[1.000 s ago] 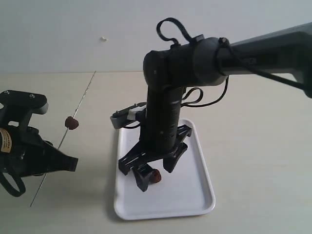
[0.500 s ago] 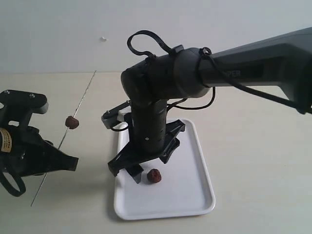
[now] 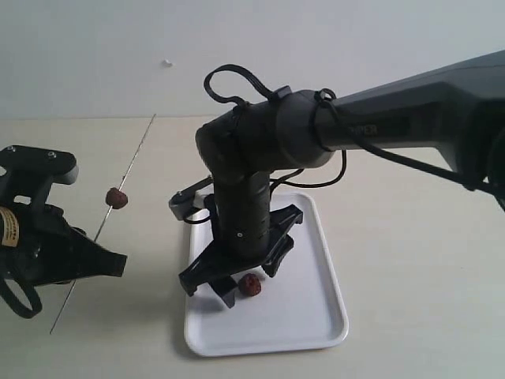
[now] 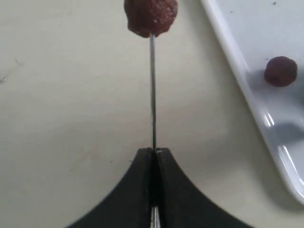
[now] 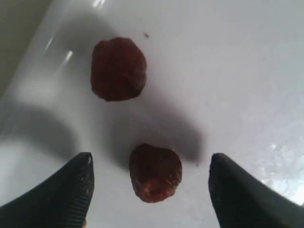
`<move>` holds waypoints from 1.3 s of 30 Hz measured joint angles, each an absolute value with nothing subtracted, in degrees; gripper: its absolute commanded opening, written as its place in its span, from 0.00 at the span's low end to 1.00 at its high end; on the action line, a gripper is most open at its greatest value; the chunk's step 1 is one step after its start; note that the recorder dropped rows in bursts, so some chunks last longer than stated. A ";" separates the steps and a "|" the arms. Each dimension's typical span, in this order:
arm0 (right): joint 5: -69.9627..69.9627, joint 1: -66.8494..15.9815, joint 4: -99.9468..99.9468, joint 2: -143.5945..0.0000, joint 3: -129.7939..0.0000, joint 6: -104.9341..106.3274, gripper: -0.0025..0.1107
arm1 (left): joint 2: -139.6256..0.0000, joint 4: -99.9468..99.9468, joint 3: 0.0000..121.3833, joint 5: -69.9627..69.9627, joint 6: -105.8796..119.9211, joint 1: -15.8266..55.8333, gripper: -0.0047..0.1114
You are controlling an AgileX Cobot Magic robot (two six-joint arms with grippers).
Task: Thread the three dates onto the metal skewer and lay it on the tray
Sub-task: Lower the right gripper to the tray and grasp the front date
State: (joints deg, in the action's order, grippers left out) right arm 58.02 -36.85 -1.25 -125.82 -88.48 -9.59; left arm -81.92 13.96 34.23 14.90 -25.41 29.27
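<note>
Over the left side of the bench point(image 3: 410, 237), held clear of its surface: metal skewer point(image 3: 134, 158), one item, long axis running from the near left corner toward the far edge, free end pointing at the far edge and leaning slightly right. Threaded on it, partway up: one date point(image 3: 116, 198). Progress judged about one third; two dates not yet threaded, skewer not yet laid down. Left tool point(image 4: 153, 152): pressed together, pinching the skewer below the threaded fruit. Toward the near edge, right of the skewer: tray point(image 3: 316, 300), white, carrying the two dates point(image 5: 118, 69) loose and slightly apart. Right tool point(image 5: 151, 164): spread wide, lowered over the tray, fingers either side of the nearer fruit, touching neither.
</note>
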 measured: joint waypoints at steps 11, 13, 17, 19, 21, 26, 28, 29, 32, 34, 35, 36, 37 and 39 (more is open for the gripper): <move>57.70 -36.85 -1.03 -126.27 -88.48 -9.59 0.58 | -81.92 14.00 34.23 14.90 -25.41 29.27 0.04; 57.81 -36.85 -0.90 -127.07 -88.48 -9.85 0.58 | -81.92 14.00 34.23 14.90 -25.41 29.27 0.04; 58.17 -36.85 -0.90 -127.09 -88.48 -10.09 0.50 | -81.92 14.00 34.23 14.90 -25.41 29.27 0.04; 58.39 -36.85 -0.64 -127.40 -88.71 -10.22 0.45 | -81.92 14.00 34.23 14.90 -25.41 29.27 0.04; 58.39 -36.85 -0.41 -127.40 -88.71 -10.22 0.37 | -81.92 14.00 34.23 14.90 -25.41 29.27 0.04; 58.61 -36.85 -0.41 -127.40 -88.71 -10.22 0.30 | -81.92 14.09 34.23 14.81 -25.41 29.27 0.04; 58.82 -36.85 -0.31 -127.40 -88.71 -10.22 0.30 | -81.92 14.09 34.23 14.81 -25.41 29.27 0.04; 59.25 -36.85 -0.31 -127.40 -88.71 -9.62 0.30 | -81.92 14.09 34.23 14.81 -25.41 29.27 0.04; 60.44 -36.85 0.00 -127.40 -88.71 -8.45 0.30 | -81.92 14.09 34.23 14.81 -25.41 29.27 0.04; 60.83 -36.85 0.00 -127.40 -88.71 -7.88 0.30 | -81.92 14.09 34.23 14.81 -25.41 29.27 0.04; 60.96 -36.85 0.00 -127.27 -88.71 -7.73 0.30 | -81.92 14.09 34.23 14.81 -25.41 29.27 0.04; 61.09 -36.85 0.00 -127.15 -88.71 -7.49 0.30 | -81.92 14.09 34.23 14.81 -25.41 29.27 0.04; 61.19 -36.85 0.00 -127.15 -88.71 -7.39 0.30 | -81.92 14.09 34.23 14.81 -25.41 29.27 0.04; 61.42 -36.85 0.00 -127.15 -88.71 -7.14 0.30 | -81.92 14.09 34.23 14.81 -25.41 29.27 0.04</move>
State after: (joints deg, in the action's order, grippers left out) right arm 61.42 -36.85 0.00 -127.15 -88.71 -7.14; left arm -81.92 14.09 34.23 14.81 -25.41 29.27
